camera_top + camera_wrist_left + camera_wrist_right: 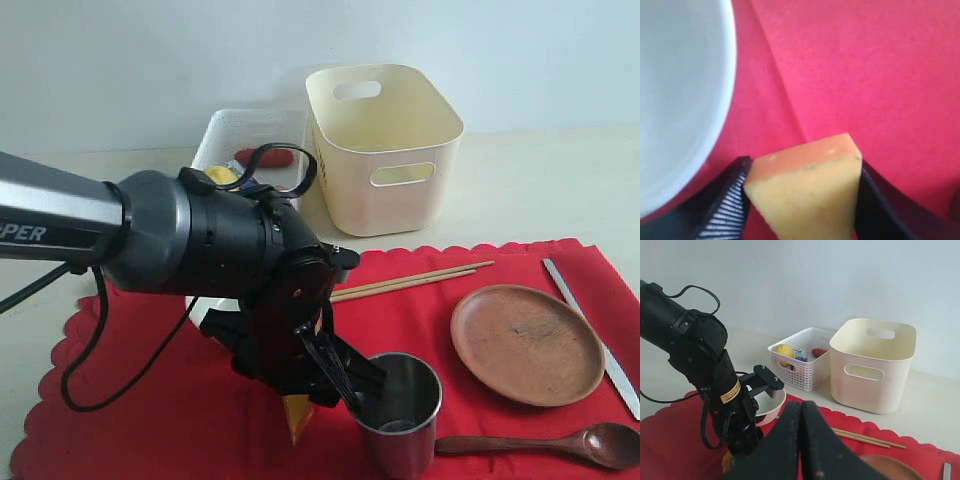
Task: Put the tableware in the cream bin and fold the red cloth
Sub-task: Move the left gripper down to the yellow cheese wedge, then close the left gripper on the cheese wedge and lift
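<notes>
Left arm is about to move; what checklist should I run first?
1. Cheese inside left gripper: ok, both fingers touch it.
2. Cheese off the cloth: cannot tell.
3. Bowl clear of the grip: ok, beside it.
4. Cup clear of left arm: cannot tell, they overlap in the exterior view.
5. Basket has room: ok.
6. Right gripper shut, away from the cheese: ok.

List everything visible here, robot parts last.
red cloth: 1, red, under tableware
cream bin: 1, cream, behind cloth
basket: 1, white, beside bin
lemon: 1, yellow, in basket
bowl: 1, white, on cloth
chopsticks: 2, wood, on cloth
plate: 1, brown, on cloth
knife: 1, silver, right of plate
spoon: 1, dark wood, near plate
steel cup: 1, silver, on cloth
cheese wedge: 1, yellow, in left claw
left claw: 1, black, gripping cheese wedge
right claw: 1, black, shut
</notes>
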You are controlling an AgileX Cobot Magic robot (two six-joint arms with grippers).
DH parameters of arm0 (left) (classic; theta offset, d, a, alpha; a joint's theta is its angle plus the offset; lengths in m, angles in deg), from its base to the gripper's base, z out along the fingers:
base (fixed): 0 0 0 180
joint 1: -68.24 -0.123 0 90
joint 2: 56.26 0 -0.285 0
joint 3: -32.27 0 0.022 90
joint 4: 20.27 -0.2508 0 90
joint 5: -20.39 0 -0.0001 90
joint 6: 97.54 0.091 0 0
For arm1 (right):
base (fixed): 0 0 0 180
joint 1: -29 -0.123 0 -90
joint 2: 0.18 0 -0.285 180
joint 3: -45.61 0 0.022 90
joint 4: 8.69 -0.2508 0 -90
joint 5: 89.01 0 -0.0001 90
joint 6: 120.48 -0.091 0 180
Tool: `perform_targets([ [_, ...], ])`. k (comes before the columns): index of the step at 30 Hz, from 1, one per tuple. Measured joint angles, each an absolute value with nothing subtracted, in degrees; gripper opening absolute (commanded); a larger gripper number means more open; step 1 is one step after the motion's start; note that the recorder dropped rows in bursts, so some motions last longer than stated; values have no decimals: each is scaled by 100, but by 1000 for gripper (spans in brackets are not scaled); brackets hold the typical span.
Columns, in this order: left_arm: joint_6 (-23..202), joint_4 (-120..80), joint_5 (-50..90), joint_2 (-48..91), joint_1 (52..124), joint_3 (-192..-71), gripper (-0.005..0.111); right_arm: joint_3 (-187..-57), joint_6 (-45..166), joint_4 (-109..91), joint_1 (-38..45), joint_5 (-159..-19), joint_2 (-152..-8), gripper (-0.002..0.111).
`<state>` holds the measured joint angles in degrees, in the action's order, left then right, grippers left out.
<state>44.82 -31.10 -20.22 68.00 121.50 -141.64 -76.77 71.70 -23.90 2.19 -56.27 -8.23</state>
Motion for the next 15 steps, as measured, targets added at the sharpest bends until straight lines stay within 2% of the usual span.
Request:
perform_targets([
  [3,4482,-3086,-2034,6800,12150,-14164,16,-7677,7170,-2390,219,-5627,-823,0],
  [7,4543,-3075,-2126,6800,12150,-14164,1,-7677,7170,-2390,219,-5627,-823,0],
  [15,4553,-3075,-2258,6604,12150,-14164,0,-7677,7170,-2400,219,-5627,-823,0],
])
